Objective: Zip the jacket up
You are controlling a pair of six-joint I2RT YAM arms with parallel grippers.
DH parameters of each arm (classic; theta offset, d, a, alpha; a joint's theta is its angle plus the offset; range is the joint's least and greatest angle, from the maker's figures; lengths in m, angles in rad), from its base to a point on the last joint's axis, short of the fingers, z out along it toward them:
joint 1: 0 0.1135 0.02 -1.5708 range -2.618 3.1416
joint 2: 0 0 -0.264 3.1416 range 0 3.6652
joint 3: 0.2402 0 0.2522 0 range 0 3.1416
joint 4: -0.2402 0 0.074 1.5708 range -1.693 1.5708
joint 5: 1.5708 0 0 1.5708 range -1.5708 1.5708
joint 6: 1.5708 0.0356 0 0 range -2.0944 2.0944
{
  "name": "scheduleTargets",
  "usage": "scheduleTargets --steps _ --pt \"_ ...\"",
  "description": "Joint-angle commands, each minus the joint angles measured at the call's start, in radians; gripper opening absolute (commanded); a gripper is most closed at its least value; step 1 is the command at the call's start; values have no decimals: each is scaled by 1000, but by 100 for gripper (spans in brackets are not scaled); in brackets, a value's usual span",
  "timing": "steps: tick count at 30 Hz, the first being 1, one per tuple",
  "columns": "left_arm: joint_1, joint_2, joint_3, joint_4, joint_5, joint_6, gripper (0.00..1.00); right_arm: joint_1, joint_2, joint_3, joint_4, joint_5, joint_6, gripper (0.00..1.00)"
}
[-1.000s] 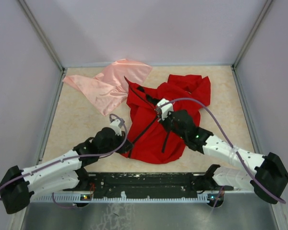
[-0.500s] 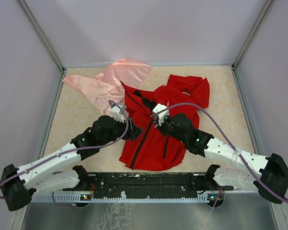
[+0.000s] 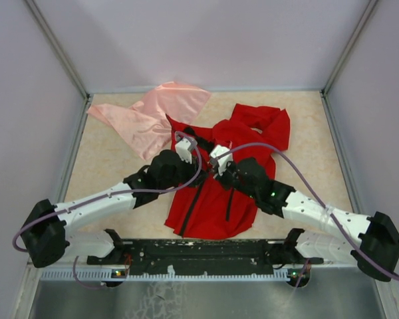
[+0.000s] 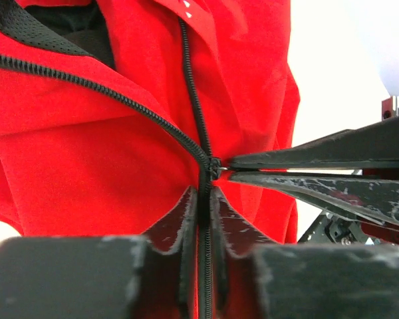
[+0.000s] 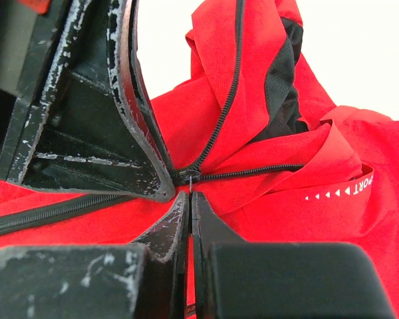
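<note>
The red jacket [image 3: 213, 212] lies in the middle of the table with its collar toward the far side. Its black zipper is joined below the slider [image 4: 214, 167] and splits open above it. My left gripper [image 4: 201, 193] is shut on the joined zipper track just under the slider. My right gripper [image 5: 189, 196] comes in from the side and is shut on the slider's thin pull tab [image 5: 190, 185]. From above, the left gripper [image 3: 186, 149] and right gripper [image 3: 216, 159] meet at mid-chest. White lettering [image 5: 339, 191] shows on the chest.
A pale pink shiny cloth [image 3: 153, 113] lies at the back left, touching the jacket's collar. Grey walls enclose the table on three sides. The arms' black base rail [image 3: 199, 252] runs along the near edge.
My left gripper let go near the jacket's hem, moved up and right along the zipper, and closed again just below the slider. The jacket front pulled straighter. The right gripper barely moved.
</note>
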Motion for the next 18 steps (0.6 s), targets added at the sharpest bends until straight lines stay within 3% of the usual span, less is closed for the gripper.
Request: scheduleTargets --steps 1,3,14,18 --pt "2 -13 -10 30 50 17 8 12 7 12 101 48 -3 0" --pt "2 -27 -30 4 58 18 0 2 16 23 98 84 -8 0" --pt "2 -197 -187 -160 8 -38 0 -225 -3 45 97 236 19 0" --pt "6 -258 -237 -204 -119 -83 0 -272 -23 45 96 224 30 0"
